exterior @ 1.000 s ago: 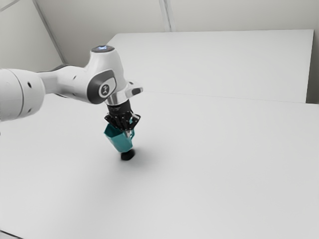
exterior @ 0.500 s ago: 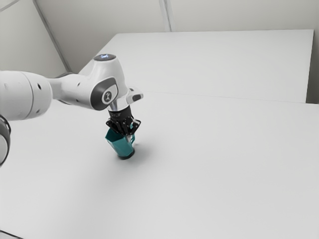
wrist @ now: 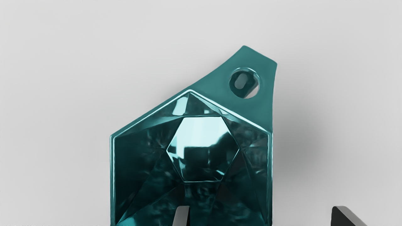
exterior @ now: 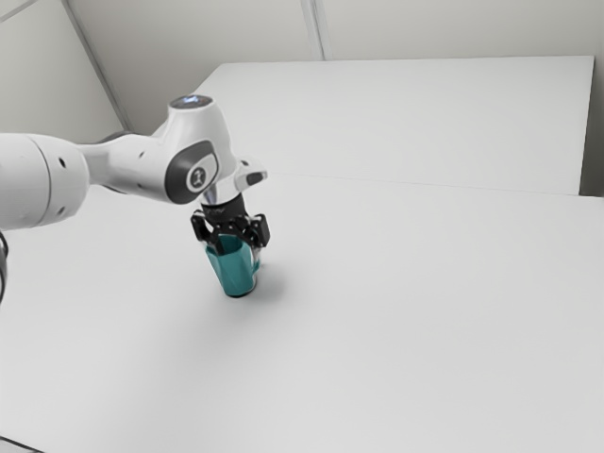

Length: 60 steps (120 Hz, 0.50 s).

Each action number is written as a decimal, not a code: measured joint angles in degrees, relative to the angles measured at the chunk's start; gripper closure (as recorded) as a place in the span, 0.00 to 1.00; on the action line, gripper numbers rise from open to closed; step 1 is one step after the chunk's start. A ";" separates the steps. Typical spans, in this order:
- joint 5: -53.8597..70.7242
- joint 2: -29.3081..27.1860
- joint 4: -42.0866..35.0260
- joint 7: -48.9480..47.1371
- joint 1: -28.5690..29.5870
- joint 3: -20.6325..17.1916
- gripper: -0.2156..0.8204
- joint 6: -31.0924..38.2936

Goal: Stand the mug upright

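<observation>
In the exterior view, a teal mug (exterior: 238, 272) stands base down on a pale desk (exterior: 406, 311), mouth facing up, beneath the black pincer (exterior: 238, 242) of a white robot arm (exterior: 123, 168). The arm reaches in from the exterior view's left of the mug and bends down above it, the pincer at the level of the mug's rim. The mug's handle (exterior: 258, 265) points toward the exterior view's right, and a soft shadow falls on the desk just beside the mug on that same side. A pale wall (exterior: 453, 28) rises well beyond the mug. Whether the mug leans slightly is hard to tell. In the wrist view, the camera looks down into the mug's six-sided mouth to the shiny hexagonal floor (wrist: 204, 131) inside, with the handle and its round hole (wrist: 245, 83) jutting from one corner of the mug. The pincer is open, its fingers wide apart: one finger (wrist: 181, 217) appears over the mug's mouth, the other finger (wrist: 350, 217) outside the mug, apart from its wall, with that wall between them.
</observation>
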 joint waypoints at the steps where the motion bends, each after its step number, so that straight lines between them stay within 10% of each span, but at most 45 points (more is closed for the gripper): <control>1: 0.00 -0.13 -0.01 0.00 -0.02 0.00 0.32 -0.06; 60: 0.43 -6.57 2.02 0.24 -2.49 -0.20 0.22 -4.83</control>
